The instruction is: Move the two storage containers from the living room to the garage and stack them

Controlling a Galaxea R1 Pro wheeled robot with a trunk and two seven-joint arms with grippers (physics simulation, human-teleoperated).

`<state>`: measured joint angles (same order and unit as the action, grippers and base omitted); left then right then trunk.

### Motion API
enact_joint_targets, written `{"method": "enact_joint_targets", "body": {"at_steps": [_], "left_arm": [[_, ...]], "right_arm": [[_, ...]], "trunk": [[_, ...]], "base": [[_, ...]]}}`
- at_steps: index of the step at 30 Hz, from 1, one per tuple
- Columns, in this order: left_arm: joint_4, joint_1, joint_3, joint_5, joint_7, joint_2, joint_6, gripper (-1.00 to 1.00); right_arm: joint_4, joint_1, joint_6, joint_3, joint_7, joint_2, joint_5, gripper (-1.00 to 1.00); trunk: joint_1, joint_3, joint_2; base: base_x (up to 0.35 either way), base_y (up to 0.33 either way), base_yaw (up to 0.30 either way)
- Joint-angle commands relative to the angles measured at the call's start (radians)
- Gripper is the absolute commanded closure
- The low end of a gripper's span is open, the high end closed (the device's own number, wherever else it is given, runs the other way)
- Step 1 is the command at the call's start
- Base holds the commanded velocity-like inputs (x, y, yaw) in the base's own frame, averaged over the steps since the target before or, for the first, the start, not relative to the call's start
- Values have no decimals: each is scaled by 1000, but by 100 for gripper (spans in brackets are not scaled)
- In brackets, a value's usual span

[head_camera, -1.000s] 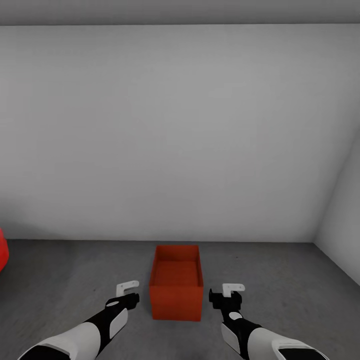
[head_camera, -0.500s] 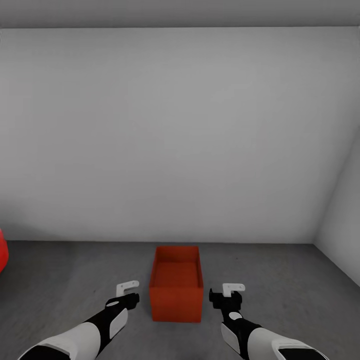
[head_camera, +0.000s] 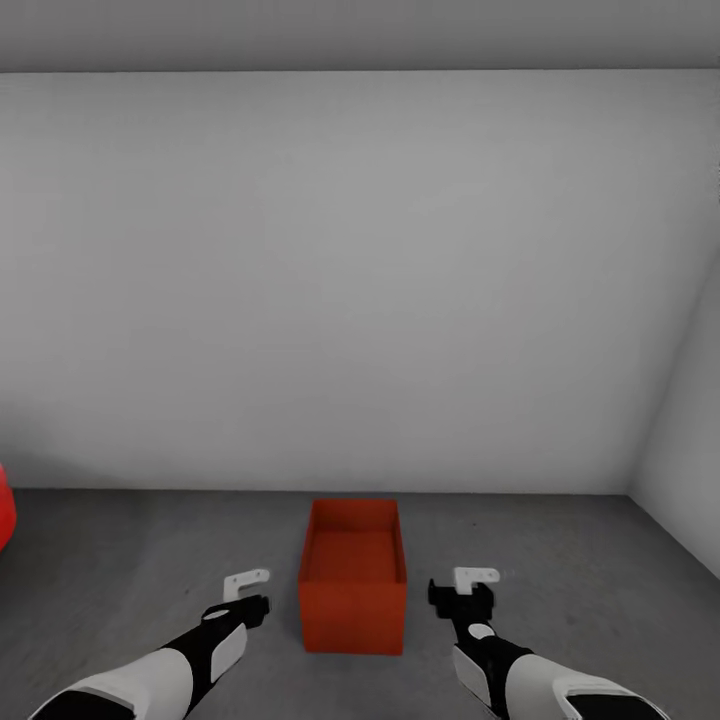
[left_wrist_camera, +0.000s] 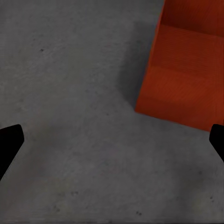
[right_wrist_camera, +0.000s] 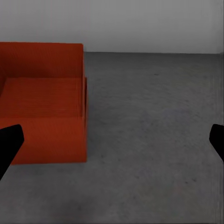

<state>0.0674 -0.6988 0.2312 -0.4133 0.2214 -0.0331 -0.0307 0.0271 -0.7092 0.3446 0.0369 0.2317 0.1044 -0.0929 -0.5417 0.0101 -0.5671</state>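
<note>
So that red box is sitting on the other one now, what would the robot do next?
Probably just draw the arms back. The storage container rests on top of the other one, with the left gripper and right gripper open and apart from it.

A bare garage: pale grey walls (head_camera: 360, 280), rough grey concrete floor (head_camera: 560, 540), a red car's edge (head_camera: 4, 510).

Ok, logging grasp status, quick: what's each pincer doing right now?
Left pincer: open, holding nothing.
Right pincer: open, holding nothing.
</note>
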Motion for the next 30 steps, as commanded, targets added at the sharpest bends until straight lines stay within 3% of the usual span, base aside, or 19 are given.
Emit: {"method": "enact_joint_targets", "body": {"at_steps": [1,4,7,10,15,18,30], "left_arm": [[-17,-1,9,-12,4,9,1,-100],[-47,1,9,-16,1,37,4,-100],[-59,3,9,-18,-3,69,5,-100],[-64,3,9,-19,-3,84,6,-100],[-68,3,8,-19,-6,95,6,-100],[-68,12,9,-19,-6,96,7,-100],[-69,153,8,-18,-9,91,9,-100]], "right_arm": [[4,-3,-1,3,6,-18,-12,-100],[6,-6,-14,2,4,-46,-13,-100],[6,-8,-33,2,4,-61,-13,-100],[6,-8,-45,2,3,-70,-14,-100],[7,10,-53,0,3,-72,-14,-100],[7,53,-55,0,2,-71,-14,-100],[7,233,-66,0,-6,-67,-14,-100]], "trunk": [[0,-1,-1],[0,-5,-1],[0,-9,-1],[0,-12,-1],[0,-13,-1],[0,-13,-1],[0,-13,-1]], "base": [[0,0,0],[0,0,0],[0,0,0],[0,0,0],[0,0,0],[0,0,0],[0,0,0]]}}
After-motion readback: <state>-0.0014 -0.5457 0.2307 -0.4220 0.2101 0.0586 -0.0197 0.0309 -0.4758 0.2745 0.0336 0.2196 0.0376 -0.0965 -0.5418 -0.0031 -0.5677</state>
